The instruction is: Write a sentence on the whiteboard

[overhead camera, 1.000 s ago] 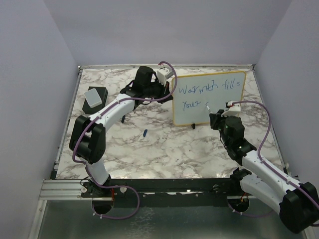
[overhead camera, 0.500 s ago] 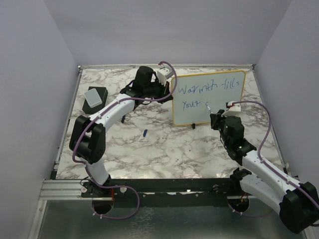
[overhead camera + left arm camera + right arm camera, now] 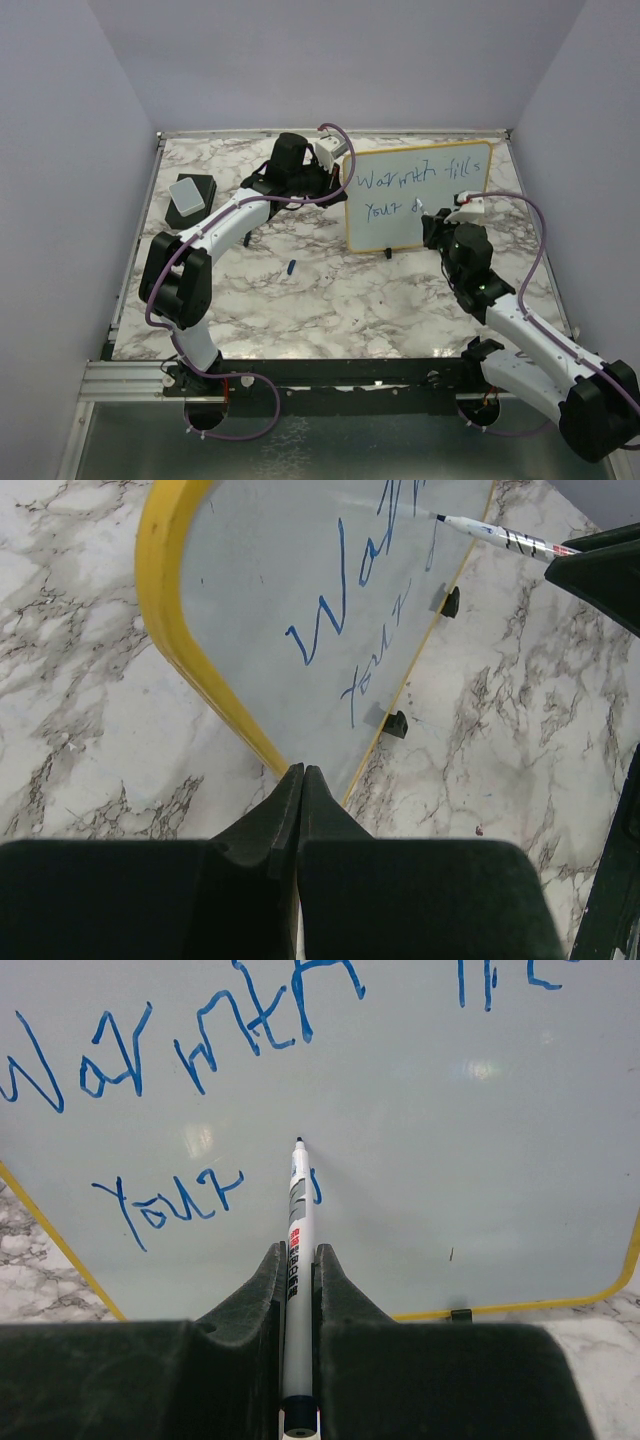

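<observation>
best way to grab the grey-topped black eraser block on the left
Pinch the grey-topped black eraser block across its black side walls, coming straight down from above: it lies flat on the marble table, grey face up, sides exposed.

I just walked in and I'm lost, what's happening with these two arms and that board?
The right gripper is shut on a marker, its tip at the whiteboard, writing in blue. The sentence reads "Warmth fills" on top and "your" below, with a further stroke beside the tip. The left gripper is shut, its tips in the air near the board's yellow left edge.
</observation>
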`<state>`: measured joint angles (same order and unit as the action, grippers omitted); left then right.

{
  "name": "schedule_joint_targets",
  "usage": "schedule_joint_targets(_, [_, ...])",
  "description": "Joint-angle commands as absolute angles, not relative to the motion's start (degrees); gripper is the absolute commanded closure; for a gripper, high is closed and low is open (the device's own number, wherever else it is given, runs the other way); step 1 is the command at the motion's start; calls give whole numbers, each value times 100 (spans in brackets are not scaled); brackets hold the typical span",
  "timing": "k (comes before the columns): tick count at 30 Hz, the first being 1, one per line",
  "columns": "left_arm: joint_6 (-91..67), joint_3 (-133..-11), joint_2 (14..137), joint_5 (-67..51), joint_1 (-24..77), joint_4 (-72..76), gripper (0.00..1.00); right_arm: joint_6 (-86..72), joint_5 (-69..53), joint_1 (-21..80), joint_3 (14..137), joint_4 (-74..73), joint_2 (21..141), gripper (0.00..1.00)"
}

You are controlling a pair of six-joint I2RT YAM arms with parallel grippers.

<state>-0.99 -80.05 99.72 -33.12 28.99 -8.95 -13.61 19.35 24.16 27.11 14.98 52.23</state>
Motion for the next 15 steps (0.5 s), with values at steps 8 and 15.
schedule_joint_targets(8, [-44,-8103,9803,-3430,2925,-870,100,-1361,2105,2384,2717,1563,5201,99])
schedule_joint_targets(15, [-44,-8105,9803,-3436,2922,-863,100,-1571,2066,2386,2471,1275,5046,99])
